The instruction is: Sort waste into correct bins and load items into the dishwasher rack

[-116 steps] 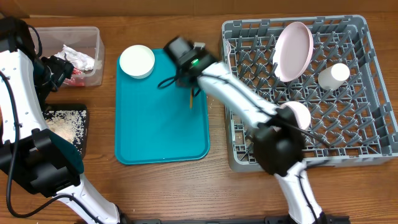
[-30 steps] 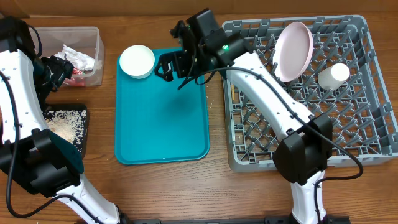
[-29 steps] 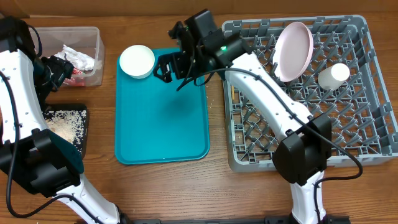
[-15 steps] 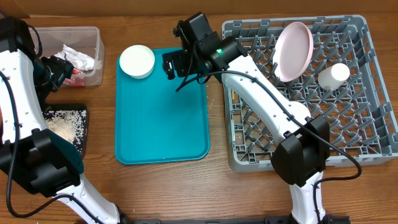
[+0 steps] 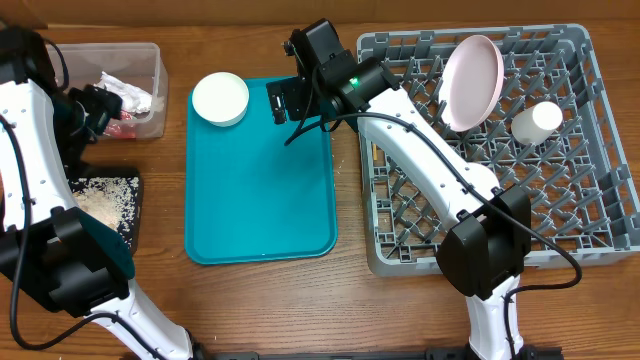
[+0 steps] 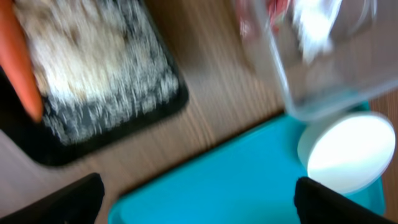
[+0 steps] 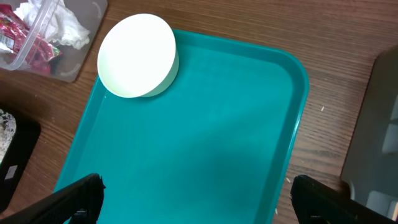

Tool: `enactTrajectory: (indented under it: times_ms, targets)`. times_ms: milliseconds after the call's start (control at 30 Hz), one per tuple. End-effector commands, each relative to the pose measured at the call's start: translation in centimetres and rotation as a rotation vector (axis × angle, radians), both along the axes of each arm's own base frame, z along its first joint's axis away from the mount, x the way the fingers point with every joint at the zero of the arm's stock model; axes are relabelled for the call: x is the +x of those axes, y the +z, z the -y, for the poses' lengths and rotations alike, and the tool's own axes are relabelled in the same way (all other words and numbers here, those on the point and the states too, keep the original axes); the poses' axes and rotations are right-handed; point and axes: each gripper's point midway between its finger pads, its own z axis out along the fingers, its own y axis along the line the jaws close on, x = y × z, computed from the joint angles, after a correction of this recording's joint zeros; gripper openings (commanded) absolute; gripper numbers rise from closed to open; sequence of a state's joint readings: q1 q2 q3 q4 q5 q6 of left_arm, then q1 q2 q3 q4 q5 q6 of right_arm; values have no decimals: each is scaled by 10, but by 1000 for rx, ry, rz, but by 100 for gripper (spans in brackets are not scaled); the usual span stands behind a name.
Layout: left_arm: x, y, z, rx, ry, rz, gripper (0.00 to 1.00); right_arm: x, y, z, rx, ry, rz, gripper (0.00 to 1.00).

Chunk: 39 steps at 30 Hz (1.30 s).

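Right gripper is held wide open, empty, over tray; bowl is seen ahead-left of it; left gripper is likewise spread, empty

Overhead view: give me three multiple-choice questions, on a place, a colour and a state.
1. Where is the white bowl? A on the teal tray's corner; B in the clear tub; C in the black tray.
2. The plate in the rack is: A blue; B pink; C green.
3. The right fingers are: A shut on the bowl; B shut on a fork; C apart, empty.
Key: A, it rests on the tray's corner; B, it shows pale pink; C, tips wide apart, nothing between.
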<state>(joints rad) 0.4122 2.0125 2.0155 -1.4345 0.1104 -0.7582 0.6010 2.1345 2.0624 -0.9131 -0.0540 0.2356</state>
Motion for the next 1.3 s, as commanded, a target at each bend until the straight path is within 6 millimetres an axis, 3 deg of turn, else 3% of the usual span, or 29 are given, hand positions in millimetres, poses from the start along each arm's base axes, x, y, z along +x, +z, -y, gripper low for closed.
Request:
enactTrajectory:
  times_ms: [0, 67, 133, 300, 333, 567, 800, 967, 1267]
  targets:
    - [26, 12, 51, -202, -257, 167, 88, 3, 38, 3, 39, -12, 72, 100]
    - [40, 17, 70, -205, -407, 244, 86, 3, 38, 3, 39, -12, 72, 100]
    - [51, 13, 84, -96, -531, 241, 90, 3, 38, 3, 39, -12, 72, 100]
    - [80, 9, 99, 169, -657, 227, 94, 3, 38, 3, 39, -12, 72, 100]
    - [94, 11, 108, 255, -715, 248, 94, 3, 38, 3, 39, -12, 72, 100]
    - [136, 19, 141, 492, -894, 326, 100, 3, 38, 3, 39, -12, 72, 100]
    - [134, -1, 143, 486, -955, 270, 100, 3, 38, 3, 39, -12, 72, 100]
    - [123, -32, 170, 341, -1181, 254, 98, 3, 38, 3, 39, -12, 72, 100]
    - [126, -78, 168, 326, -1263, 169, 89, 3, 38, 3, 39, -12, 72, 100]
